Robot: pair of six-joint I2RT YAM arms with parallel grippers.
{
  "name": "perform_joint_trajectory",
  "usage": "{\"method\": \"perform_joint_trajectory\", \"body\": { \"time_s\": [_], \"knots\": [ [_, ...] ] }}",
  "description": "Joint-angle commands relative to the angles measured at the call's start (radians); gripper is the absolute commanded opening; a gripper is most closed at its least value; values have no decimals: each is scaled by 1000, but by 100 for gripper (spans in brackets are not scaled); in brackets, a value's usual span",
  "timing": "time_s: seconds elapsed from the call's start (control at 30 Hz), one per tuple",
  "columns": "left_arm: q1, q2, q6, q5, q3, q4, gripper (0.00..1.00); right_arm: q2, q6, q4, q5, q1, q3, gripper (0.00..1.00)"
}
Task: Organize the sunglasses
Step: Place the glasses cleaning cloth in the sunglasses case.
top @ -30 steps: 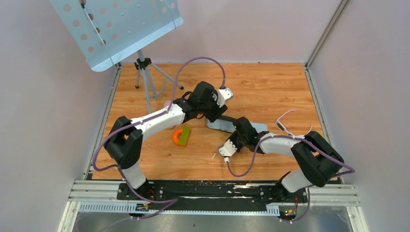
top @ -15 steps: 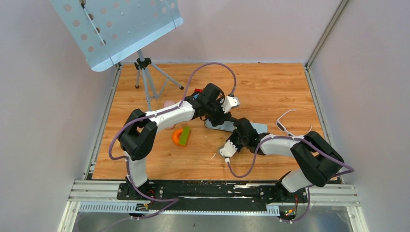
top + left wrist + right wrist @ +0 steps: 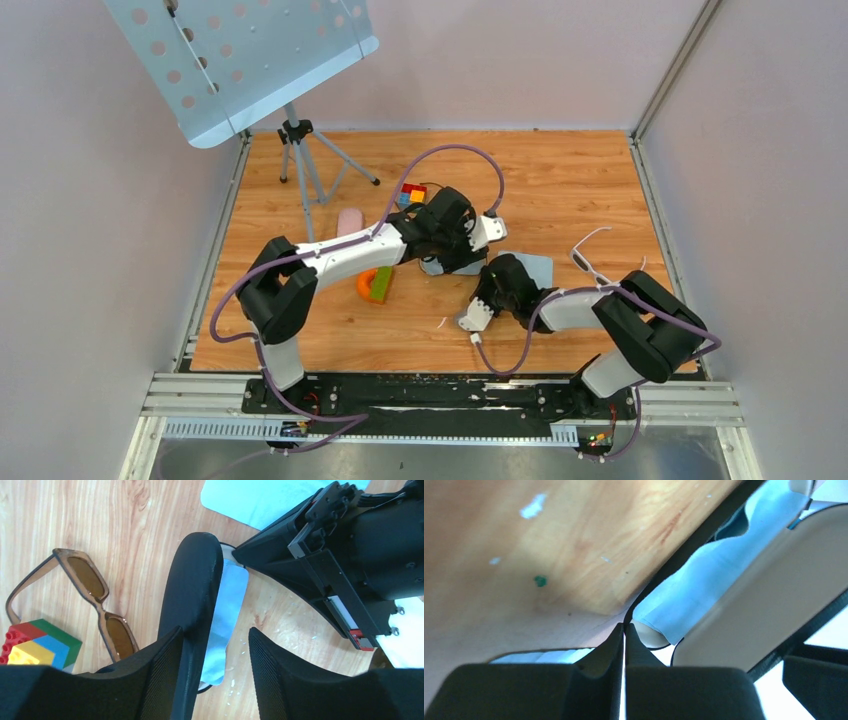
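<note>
The sunglasses (image 3: pixel 95 605), a brown frame with brownish lenses, lie flat on the wood to the left in the left wrist view; my left arm hides them from above. A black glasses case (image 3: pixel 192 587) stands open with a light-blue cloth (image 3: pixel 227 615) in it. My left gripper (image 3: pixel 215 675) (image 3: pixel 455 255) is open astride the raised black shell, which rests against the left finger; the right finger is apart from it. My right gripper (image 3: pixel 624 630) (image 3: pixel 497 277) is shut, its tips touching the case's black rim (image 3: pixel 684 552).
Coloured toy bricks (image 3: pixel 37 647) (image 3: pixel 412 192) sit beside the sunglasses. A pink case (image 3: pixel 348 220), an orange-and-green object (image 3: pixel 375 283), a pale blue cloth (image 3: pixel 535 265) and white-framed glasses (image 3: pixel 590 255) lie on the table. A tripod stand (image 3: pixel 300 150) occupies the back left.
My left arm has moved back and slightly right over the black case, uncovering the pink case and the bricks. Its jaws have narrowed a little. The right gripper has barely shifted.
</note>
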Motion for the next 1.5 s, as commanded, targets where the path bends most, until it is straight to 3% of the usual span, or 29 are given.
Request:
{"method": "perform_joint_trajectory", "body": {
  "time_s": [0.0,0.27,0.63,0.9,1.2,1.47],
  "knots": [
    [1,-33,-8,-61,-17,0,56,9,26,-36,23,11,43,0],
    [1,-59,-3,-133,-62,30,58,10,43,-45,18,9,47,1],
    [8,27,-10,-219,13,29,57,30,61,-68,9,-14,108,7],
    [39,60,-28,-203,39,66,52,40,59,-65,-5,-30,103,10],
    [88,-10,-115,-161,52,94,55,23,122,-107,-7,-38,138,11],
    [100,-183,-198,-167,-78,157,57,23,161,-146,4,-43,176,15]
  ]
}}
